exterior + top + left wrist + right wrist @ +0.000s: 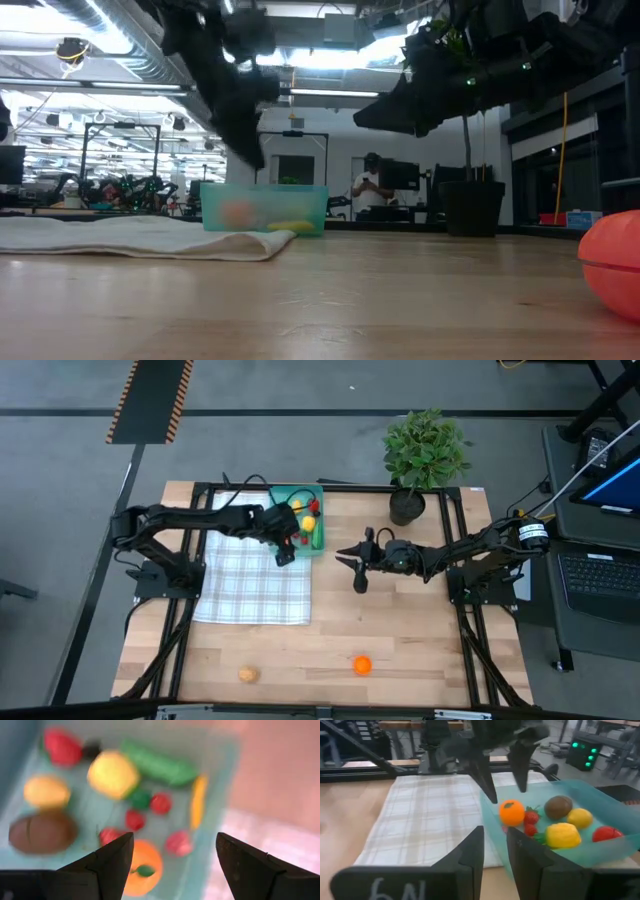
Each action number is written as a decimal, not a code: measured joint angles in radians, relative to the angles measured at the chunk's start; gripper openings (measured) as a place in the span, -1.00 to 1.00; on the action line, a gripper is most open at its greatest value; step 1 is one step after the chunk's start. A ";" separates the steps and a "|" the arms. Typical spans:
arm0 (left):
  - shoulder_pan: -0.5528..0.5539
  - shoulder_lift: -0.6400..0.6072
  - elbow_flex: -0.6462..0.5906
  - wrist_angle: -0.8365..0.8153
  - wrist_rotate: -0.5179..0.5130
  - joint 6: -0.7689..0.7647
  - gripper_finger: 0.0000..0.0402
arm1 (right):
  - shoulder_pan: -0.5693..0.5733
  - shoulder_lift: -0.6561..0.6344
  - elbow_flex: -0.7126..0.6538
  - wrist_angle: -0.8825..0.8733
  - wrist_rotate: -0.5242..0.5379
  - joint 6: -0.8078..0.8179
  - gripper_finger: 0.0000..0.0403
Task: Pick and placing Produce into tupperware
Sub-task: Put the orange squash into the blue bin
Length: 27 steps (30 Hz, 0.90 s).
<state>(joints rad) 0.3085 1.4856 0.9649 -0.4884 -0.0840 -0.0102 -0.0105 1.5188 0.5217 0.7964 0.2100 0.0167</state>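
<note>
The teal tupperware (pixel 318 543) stands at the far edge of the white checked cloth (pixel 255 575) and holds several produce pieces: an orange (pixel 512 812), a brown piece (pixel 558 806), yellow ones, red ones and a green elongated piece (pixel 159 766). My left gripper (pixel 172 862) hovers open over the tupperware's near end, its fingers on either side of the orange (pixel 142 867) and above it, touching nothing. My right gripper (pixel 356 566) hangs nearly closed above the bare table to the right of the tupperware. Another orange (pixel 362 664) and a brown piece (pixel 248 674) lie near the table's near edge.
A potted green plant (pixel 410 500) stands at the far edge, right of the tupperware. The cloth covers only the far part of the table's left half. The low view shows the loose orange (pixel 612 265) close by and a person (pixel 368 195) far back in the room.
</note>
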 joint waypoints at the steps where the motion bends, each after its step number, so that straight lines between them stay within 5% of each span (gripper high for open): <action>1: -0.023 -0.012 0.000 0.025 -0.001 0.005 0.37 | 0.000 0.000 0.000 0.001 -0.018 -0.007 -0.57; 8: -0.207 -0.071 0.000 0.159 -0.039 0.048 0.37 | 0.001 0.000 0.000 0.009 -0.240 -0.054 -0.57; 15: -0.388 -0.076 -0.038 0.303 -0.185 0.020 0.37 | 0.001 0.000 0.000 0.002 -0.264 -0.048 -0.57; 27: -0.570 -0.075 -0.289 0.687 -0.197 -0.092 0.37 | 0.001 0.000 0.000 0.008 -0.264 -0.053 -0.57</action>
<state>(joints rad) -0.2612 1.4109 0.6762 0.1984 -0.2810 -0.1027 -0.0093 1.5192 0.5213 0.8043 -0.0540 -0.0366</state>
